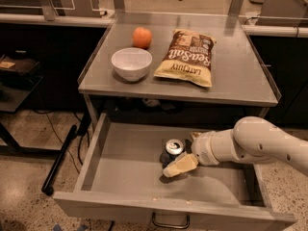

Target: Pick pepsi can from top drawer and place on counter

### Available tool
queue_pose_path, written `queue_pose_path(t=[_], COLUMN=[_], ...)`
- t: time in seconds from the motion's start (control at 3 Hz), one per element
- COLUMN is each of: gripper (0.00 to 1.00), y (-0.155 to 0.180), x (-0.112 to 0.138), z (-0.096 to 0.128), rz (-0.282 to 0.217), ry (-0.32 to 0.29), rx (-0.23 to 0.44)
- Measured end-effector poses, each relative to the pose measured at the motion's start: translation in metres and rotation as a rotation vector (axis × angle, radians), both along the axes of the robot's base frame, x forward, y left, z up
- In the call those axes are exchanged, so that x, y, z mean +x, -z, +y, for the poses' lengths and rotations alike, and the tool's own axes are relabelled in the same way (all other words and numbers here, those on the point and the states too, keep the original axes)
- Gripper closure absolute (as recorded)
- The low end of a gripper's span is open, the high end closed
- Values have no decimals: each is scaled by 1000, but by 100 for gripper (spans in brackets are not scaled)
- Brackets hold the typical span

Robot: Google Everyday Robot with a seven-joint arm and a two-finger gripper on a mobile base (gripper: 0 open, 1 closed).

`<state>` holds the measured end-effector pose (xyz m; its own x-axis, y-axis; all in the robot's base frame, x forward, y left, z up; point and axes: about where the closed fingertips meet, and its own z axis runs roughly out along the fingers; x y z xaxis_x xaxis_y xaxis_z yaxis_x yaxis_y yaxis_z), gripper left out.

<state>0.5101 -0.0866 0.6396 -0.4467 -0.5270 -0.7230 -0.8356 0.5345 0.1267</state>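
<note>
Camera view: jaws down in the open top drawer [122, 170], right of centre, against the upright pepsi can [173, 147]; released.

Matt grey metal counter [240, 76] and drawer [125, 177]; shiny-topped dark blue metal can [173, 147]; smooth cream plastic gripper [179, 154], lower centre.

A thick robot arm [269, 143] in smooth off-white, made of rounded tubular segments with a bulbous joint, narrows to a short white wrist collar. A few faint small spots mark its shell. Its gripper [180, 159], pale tan and wedge-shaped, sits inside the top drawer [130, 170].
</note>
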Motion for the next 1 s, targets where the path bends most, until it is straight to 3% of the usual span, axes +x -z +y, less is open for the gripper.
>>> queue_pose_path(t=[0.33,1.0], gripper=[3,49], y=[3,3], x=[6,6], z=[1,1], rz=[2,2], ry=[3,3], rx=[-1,-1])
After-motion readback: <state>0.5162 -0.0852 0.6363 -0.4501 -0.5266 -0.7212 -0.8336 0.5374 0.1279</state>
